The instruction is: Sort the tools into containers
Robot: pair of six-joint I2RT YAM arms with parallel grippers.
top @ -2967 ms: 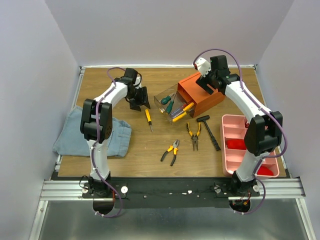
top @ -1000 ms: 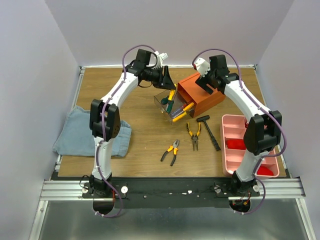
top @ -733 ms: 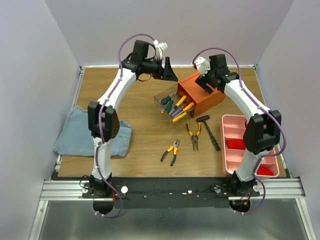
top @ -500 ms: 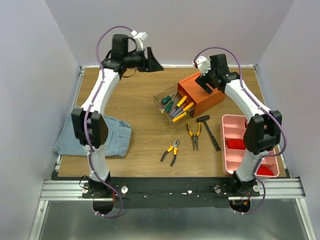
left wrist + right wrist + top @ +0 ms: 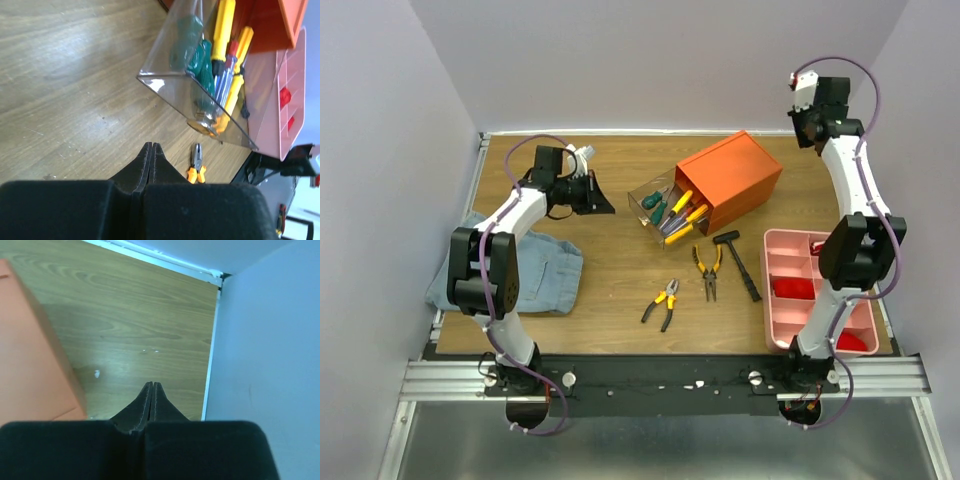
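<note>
The orange cabinet (image 5: pixel 730 178) stands at the back middle of the table, one clear drawer (image 5: pixel 658 212) pulled out toward the left. Green-handled screwdrivers (image 5: pixel 192 50) and yellow-handled screwdrivers (image 5: pixel 222 25) lie in that drawer. Two yellow-and-black pliers (image 5: pixel 663 302) (image 5: pixel 708 272) and a black hammer (image 5: pixel 738 260) lie on the wood in front. My left gripper (image 5: pixel 603 203) (image 5: pixel 151 145) is shut and empty, low over the table just left of the drawer. My right gripper (image 5: pixel 804 128) (image 5: pixel 152 384) is shut and empty, raised over the back right corner beside the cabinet (image 5: pixel 30 365).
A pink compartment tray (image 5: pixel 815 290) with red pieces sits at the front right. A blue cloth (image 5: pixel 505 265) lies at the left edge. A white rail (image 5: pixel 212 350) and grey walls bound the table at the back right.
The left arm swung from above the drawer up to the back left, then down beside the drawer, jaws shut. The right arm left the cabinet top, rose to the back right corner and shut.
</note>
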